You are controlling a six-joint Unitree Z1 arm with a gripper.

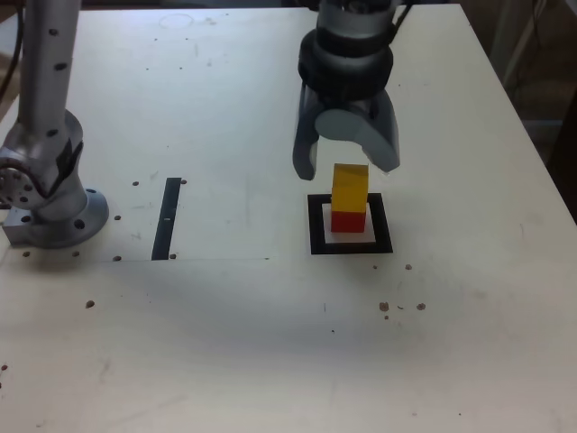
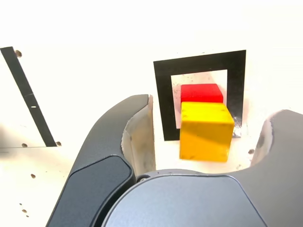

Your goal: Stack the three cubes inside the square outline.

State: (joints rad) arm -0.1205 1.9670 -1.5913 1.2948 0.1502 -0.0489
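As I look through the exterior view, I see a matte yellow cube [image 1: 350, 188] sitting squarely on a matte red cube [image 1: 348, 222], both plain-faced and sharp-edged. The little stack stands inside the thick black square outline [image 1: 317, 225], with the pale centre showing around the red one. My grey gripper [image 1: 348, 170] is open, its curved fingers wide apart and holding nothing, close to the stack.

From the exterior camera I get the red cube's front face under the yellow, and also the silver-grey arm base [image 1: 56, 212] at the exterior view's left and the far edge of the white tabletop [image 1: 216, 334]. My wrist camera shows neither of those last two; there the yellow cube covers part of the red one. What it gives me instead is the pale, scuffed inner surface [image 2: 142, 139] of one finger. Both cameras catch the narrow straight black strip [image 1: 167, 219], apart from the outline.
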